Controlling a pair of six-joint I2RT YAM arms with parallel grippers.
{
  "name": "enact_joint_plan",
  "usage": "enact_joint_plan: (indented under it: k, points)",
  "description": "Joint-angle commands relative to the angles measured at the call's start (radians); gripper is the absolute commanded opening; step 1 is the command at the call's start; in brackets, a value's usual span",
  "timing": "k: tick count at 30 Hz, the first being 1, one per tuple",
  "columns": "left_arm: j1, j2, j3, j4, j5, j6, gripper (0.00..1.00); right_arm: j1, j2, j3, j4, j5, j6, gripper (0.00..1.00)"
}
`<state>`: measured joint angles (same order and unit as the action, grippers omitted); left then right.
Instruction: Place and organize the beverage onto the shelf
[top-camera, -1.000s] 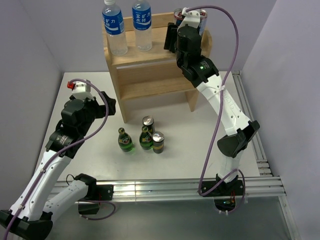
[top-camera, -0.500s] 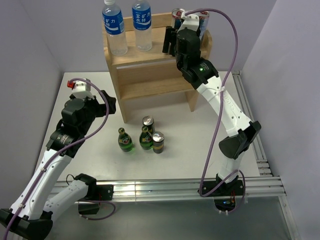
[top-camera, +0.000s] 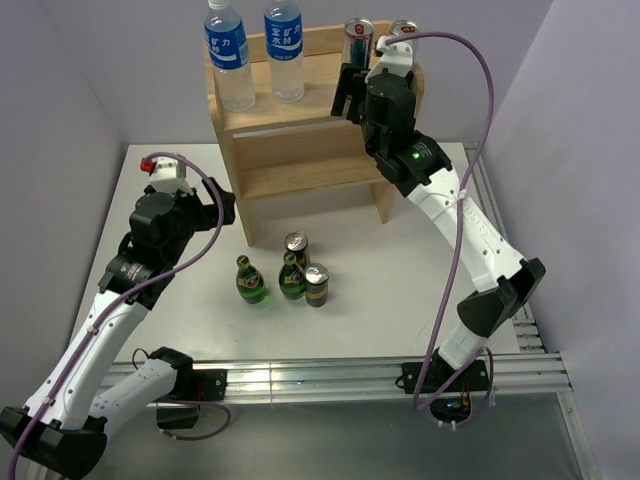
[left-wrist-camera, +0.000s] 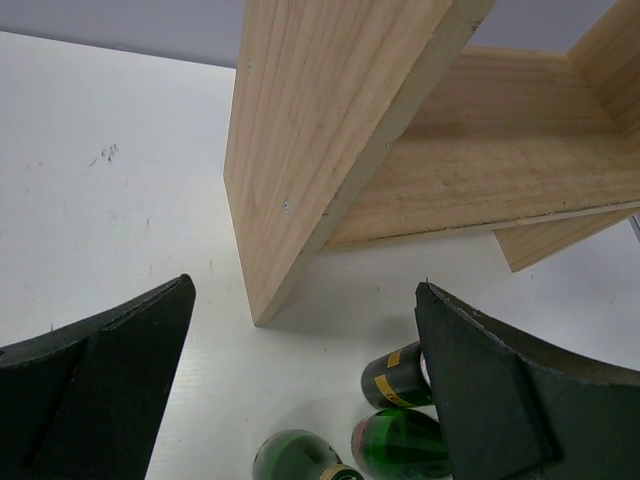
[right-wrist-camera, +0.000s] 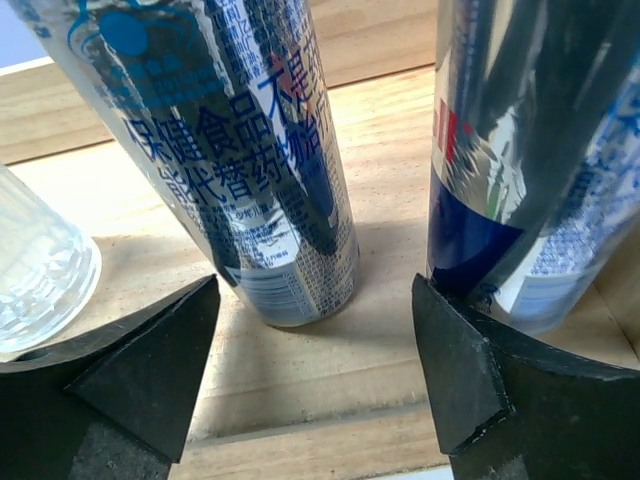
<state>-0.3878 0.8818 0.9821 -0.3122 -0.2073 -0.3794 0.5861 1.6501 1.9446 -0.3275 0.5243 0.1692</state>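
The light-wood shelf (top-camera: 300, 150) stands at the back. Two water bottles (top-camera: 229, 60) and two slim blue-and-silver cans (top-camera: 358, 42) stand on its top board. My right gripper (top-camera: 350, 95) is open and empty at the front rim of the top board. In the right wrist view its jaws (right-wrist-camera: 315, 370) stand wide, just in front of the left can (right-wrist-camera: 240, 150), with the second can (right-wrist-camera: 540, 150) to the right. Two green bottles (top-camera: 250, 282) and two dark cans (top-camera: 317, 283) stand on the table. My left gripper (top-camera: 222, 208) is open above them.
In the left wrist view the open left gripper (left-wrist-camera: 305, 390) looks down at the shelf's left side panel (left-wrist-camera: 330, 130), the green bottle tops (left-wrist-camera: 300, 460) and a dark can (left-wrist-camera: 395, 375). A water bottle base (right-wrist-camera: 40, 270) shows left of the right gripper. Walls close in on both sides.
My right gripper has opened wider and moved back slightly, still at the top board's front rim by the left can. My left arm has shifted slightly.
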Motion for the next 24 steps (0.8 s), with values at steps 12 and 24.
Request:
enact_joint_plan:
  k: [12,24]
  points:
    - [-0.003,0.000,0.010,0.055,-0.003,-0.026,0.99,0.101,-0.303,-0.406,-0.039,0.056,0.110,0.91]
    - [-0.005,0.039,0.007,0.067,0.016,-0.049,0.99,0.302,-0.696,-0.892,-0.107,0.020,0.357,1.00]
